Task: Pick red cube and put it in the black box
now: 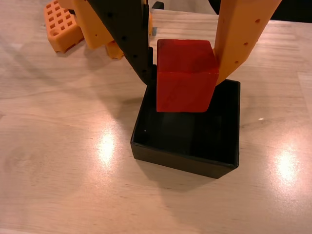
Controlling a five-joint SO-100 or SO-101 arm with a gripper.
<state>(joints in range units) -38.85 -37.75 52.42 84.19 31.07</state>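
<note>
Cube (186, 76) pinched tight in the gripper (185, 73), hanging right over the box (187, 157) just below. Best to drop a bit lower, keep centred off the walls, then open up.

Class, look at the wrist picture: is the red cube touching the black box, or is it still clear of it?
Still clear of it. In the wrist view the red cube, pinched by the gripper, overlaps the black box opening, but it is still held above the floor.
</note>
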